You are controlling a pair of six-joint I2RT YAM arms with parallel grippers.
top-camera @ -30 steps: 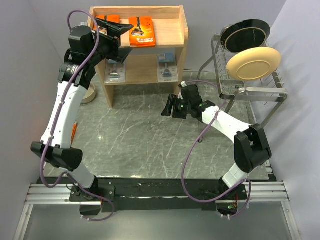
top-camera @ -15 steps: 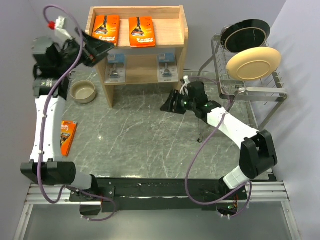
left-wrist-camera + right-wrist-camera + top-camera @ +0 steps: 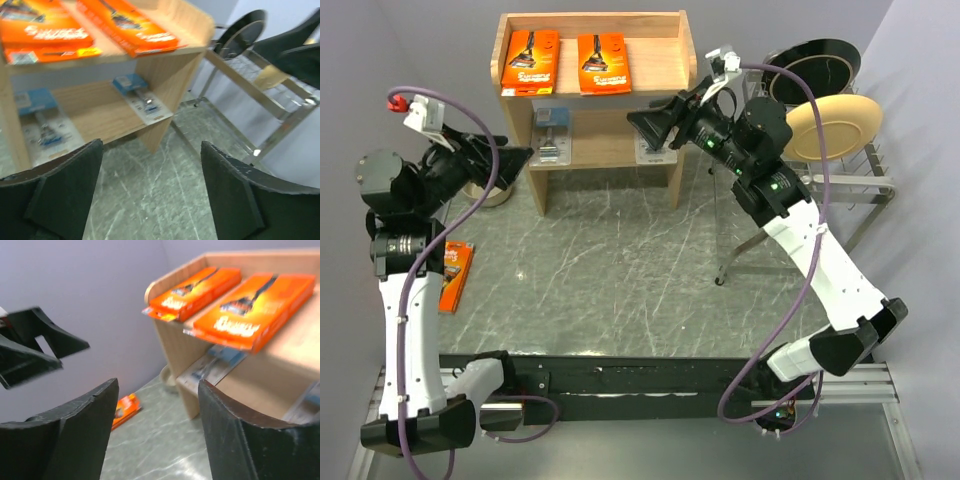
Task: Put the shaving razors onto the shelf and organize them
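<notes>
Left tool (image 3: 151, 165) and right tool (image 3: 157, 400) are both released and empty, flanking the shelf (image 3: 590, 95). Two orange packs (image 3: 531, 61) lie on its top tray, two blister packs (image 3: 551, 140) on the lower board, and a third orange pack (image 3: 455, 275) on the desk (image 3: 620, 280) at left.

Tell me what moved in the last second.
Left gripper drew back left from the shelf top, empty and open. Right gripper rose from mid-table to the shelf's right front, open. Unchanged: two orange packs on top, blister packs below, one orange pack on the table.
</notes>
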